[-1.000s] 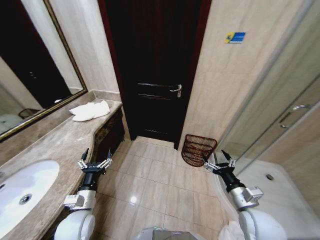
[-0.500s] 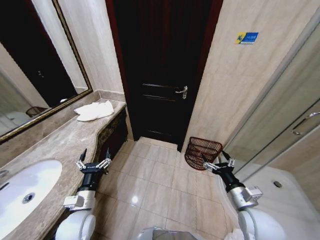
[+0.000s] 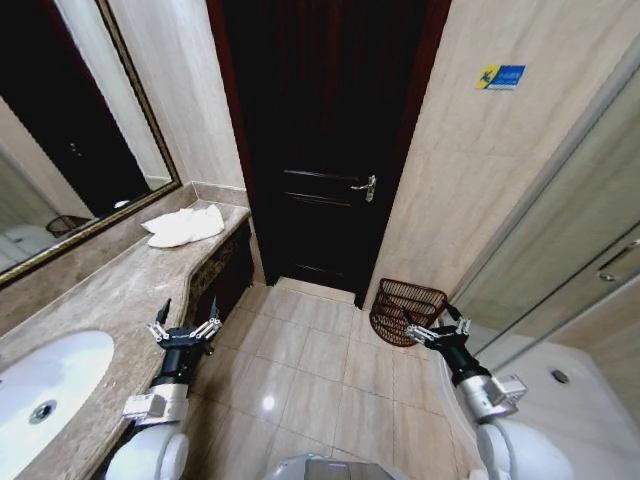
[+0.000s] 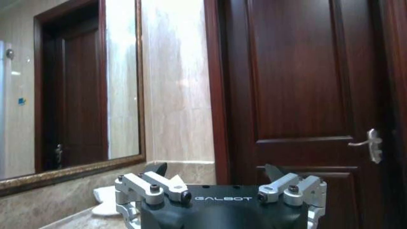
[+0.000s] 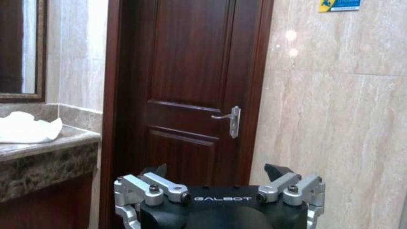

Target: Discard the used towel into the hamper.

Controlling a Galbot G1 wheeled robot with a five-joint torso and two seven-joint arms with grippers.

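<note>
A crumpled white towel (image 3: 183, 226) lies at the far end of the marble counter (image 3: 110, 290), by the wall; it also shows as the white towel (image 5: 25, 128) in the right wrist view and partly (image 4: 105, 199) behind the left gripper. The hamper (image 3: 404, 310), a dark reddish-brown wicker basket, stands on the floor against the tiled wall right of the door. My left gripper (image 3: 185, 325) hangs open beside the counter's front edge, empty. My right gripper (image 3: 437, 326) is open and empty, just in front of the hamper.
A dark wooden door (image 3: 320, 150) with a metal handle (image 3: 365, 185) is straight ahead. A framed mirror (image 3: 70, 150) runs above the counter, and a white sink (image 3: 45, 385) sits at its near end. Glass shower panels (image 3: 570, 240) stand on the right. The tiled floor (image 3: 300, 360) lies between.
The whole view has shifted: the door and hamper sit closer and lower right, the sink slid toward the left edge. Both grippers keep their pose, open and empty.
</note>
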